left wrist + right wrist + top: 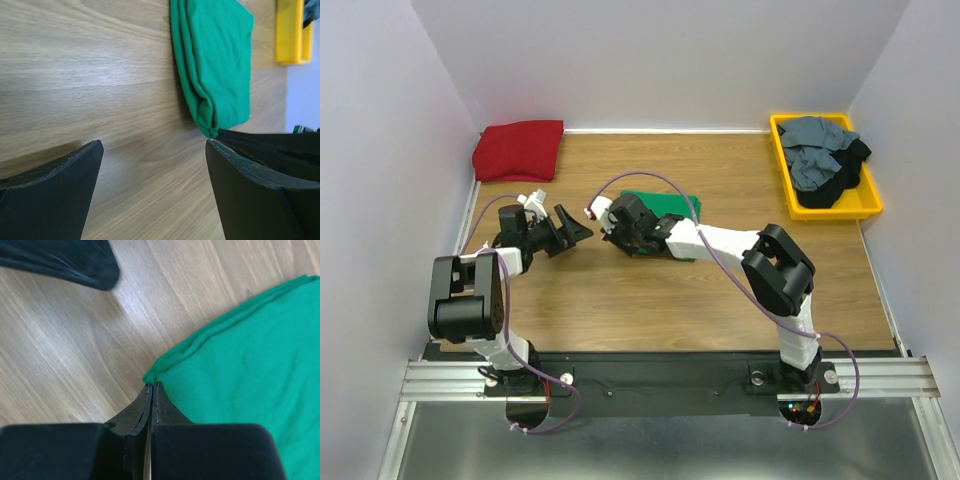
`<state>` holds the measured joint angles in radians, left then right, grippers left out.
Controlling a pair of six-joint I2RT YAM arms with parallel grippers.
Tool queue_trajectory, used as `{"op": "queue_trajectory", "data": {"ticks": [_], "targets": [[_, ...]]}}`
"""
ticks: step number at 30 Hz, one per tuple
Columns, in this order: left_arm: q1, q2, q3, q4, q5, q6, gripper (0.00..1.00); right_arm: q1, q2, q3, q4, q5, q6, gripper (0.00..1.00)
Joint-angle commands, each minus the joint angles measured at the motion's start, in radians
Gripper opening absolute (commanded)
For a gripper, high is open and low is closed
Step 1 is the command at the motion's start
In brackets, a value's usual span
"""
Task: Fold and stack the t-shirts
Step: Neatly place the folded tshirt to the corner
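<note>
Right pincer (pixel 151 387) has its two black fingers pressed flat together, tips down on the desk (pixel 720 300) right at the near-left corner of the green t-shirt (pixel 240 365). Whether any cloth is nipped between them cannot be told. The wrist above it is bent downward. From there the white forearm runs back over the near edge of the green t-shirt to a raised black elbow on that shirt's right, and the upper arm drops to its base at the desk's near edge.

Left pincer (pixel 152 145) hangs with its fingers spread wide and nothing between them, only bare wood showing in the gap. It sits just to the left of the green t-shirt and points toward it, close to the right pincer but apart from it. Its forearm slants back and away from the shirt to a bulky black elbow, then down to its own base.

The green t-shirt lies folded into a thick, layered rectangle near the middle of the desk, its folded edges stacked along the left side. A dark red t-shirt (pixel 518 150), also folded, lies well to the left of it in the far corner. Well to its right, against the far wall, a yellow tray (pixel 778 150) holds crumpled grey t-shirts (pixel 815 150) and a black t-shirt (pixel 825 190).
</note>
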<state>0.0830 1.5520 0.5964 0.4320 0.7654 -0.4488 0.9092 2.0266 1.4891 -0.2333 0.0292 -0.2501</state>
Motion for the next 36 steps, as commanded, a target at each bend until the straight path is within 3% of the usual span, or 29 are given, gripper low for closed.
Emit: {"op": "queue_trajectory", "data": {"ticks": [1, 8, 21, 28, 36], "targets": [[-0.072, 0.025, 0.0, 0.23, -0.041, -0.194, 0.96, -0.013, -0.06, 0.02, 0.022, -0.025, 0.023, 0.01], [-0.199, 0.156, 0.013, 0.413, -0.172, -0.466, 0.96, -0.027, -0.046, 0.04, 0.023, -0.064, 0.041, 0.0], [-0.318, 0.367, 0.12, 0.53, -0.307, -0.613, 0.95, -0.047, -0.017, 0.111, 0.025, -0.077, 0.092, 0.01], [-0.338, 0.428, 0.215, 0.533, -0.347, -0.608, 0.77, -0.05, 0.004, 0.14, 0.023, -0.1, 0.109, 0.01], [-0.351, 0.477, 0.276, 0.533, -0.391, -0.597, 0.69, -0.05, 0.006, 0.132, 0.025, -0.101, 0.112, 0.01]]}}
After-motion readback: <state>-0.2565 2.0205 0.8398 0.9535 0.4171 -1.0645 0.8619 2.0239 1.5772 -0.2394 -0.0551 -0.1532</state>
